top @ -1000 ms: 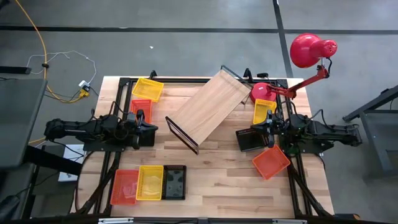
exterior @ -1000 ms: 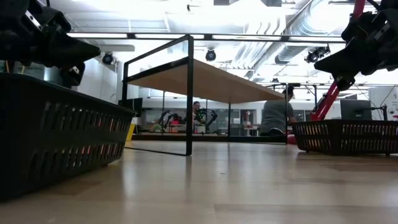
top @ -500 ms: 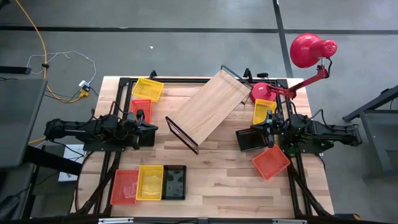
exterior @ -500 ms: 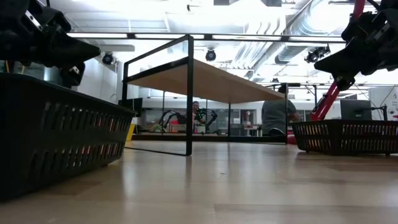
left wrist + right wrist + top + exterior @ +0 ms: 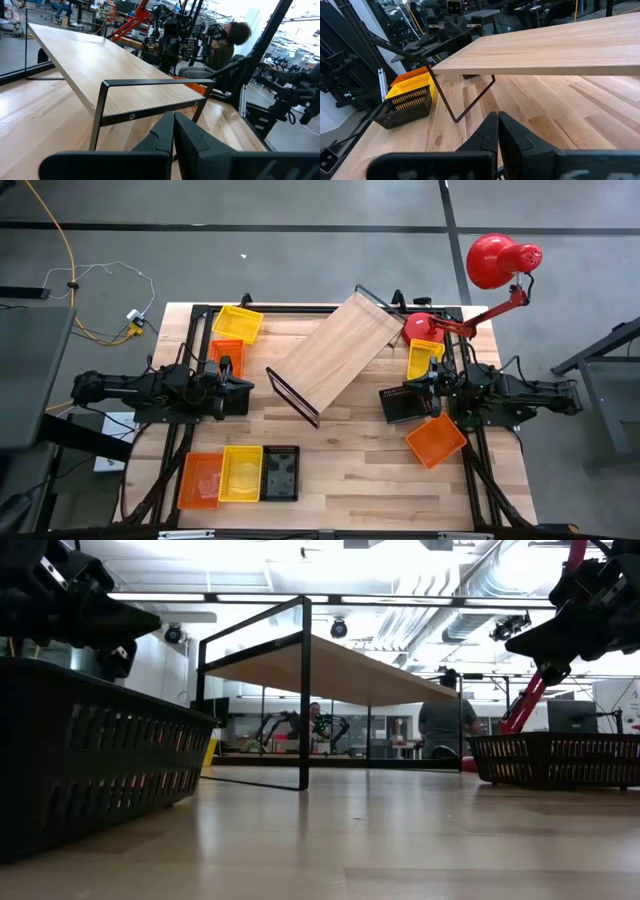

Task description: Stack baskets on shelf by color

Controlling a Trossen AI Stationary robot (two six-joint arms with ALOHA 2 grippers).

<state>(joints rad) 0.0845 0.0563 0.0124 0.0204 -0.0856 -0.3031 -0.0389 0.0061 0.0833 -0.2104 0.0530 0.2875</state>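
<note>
At the centre of the table [image 5: 350, 450] stands the shelf [image 5: 335, 350], its light-wood board set diagonally on a black wire frame and bare on top. My left gripper [image 5: 243, 387] hangs just off the shelf's near-left end, fingers [image 5: 165, 132] pressed together on nothing; my right gripper [image 5: 412, 392] hovers off its right side, likewise clenched and empty, above a black basket [image 5: 401, 406]. From overhead I count the rest: a yellow basket [image 5: 237, 323], an orange basket [image 5: 226, 353] and a black basket left of the shelf, a second yellow one [image 5: 424, 360] and a second orange one [image 5: 436, 440] right of it, and a row of three [image 5: 238, 476] in orange, yellow and black side by side, below the shelf's left end. The table-level camera shows a person [image 5: 440, 727] in the room beyond, framed under the shelf; it hides the baskets' colours behind one dark mesh wall. A red lamp [image 5: 492, 260] stands by the shelf's far right corner.
</note>
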